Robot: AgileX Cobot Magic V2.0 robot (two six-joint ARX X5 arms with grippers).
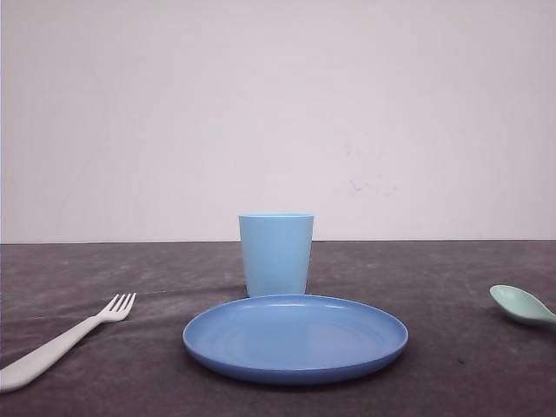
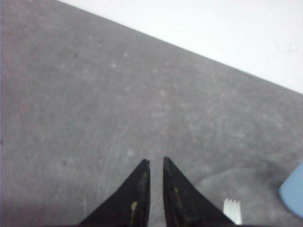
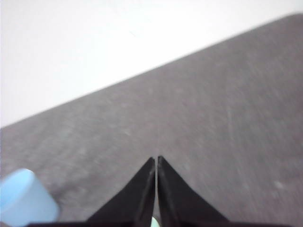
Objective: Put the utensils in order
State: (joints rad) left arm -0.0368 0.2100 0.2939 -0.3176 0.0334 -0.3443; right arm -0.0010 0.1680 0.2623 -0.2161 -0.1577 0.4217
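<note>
A white fork (image 1: 61, 343) lies on the dark table at the left, tines pointing toward the back. At the right edge lies a mint-green spoon (image 1: 521, 305), only its bowl in frame. In the left wrist view my left gripper (image 2: 155, 161) hovers over bare table, fingers shut and nothing between them; the fork's tines (image 2: 232, 209) show just beside it. My right gripper (image 3: 156, 158) is shut and holds nothing. A sliver of the spoon (image 3: 155, 222) shows low between its fingers.
A light blue cup (image 1: 276, 254) stands upright at the table's middle, and it also shows as the cup (image 3: 23, 201) off to one side of the right gripper. A round blue plate (image 1: 295, 339) lies in front of it; its edge (image 2: 292, 193) shows near the fork's tines.
</note>
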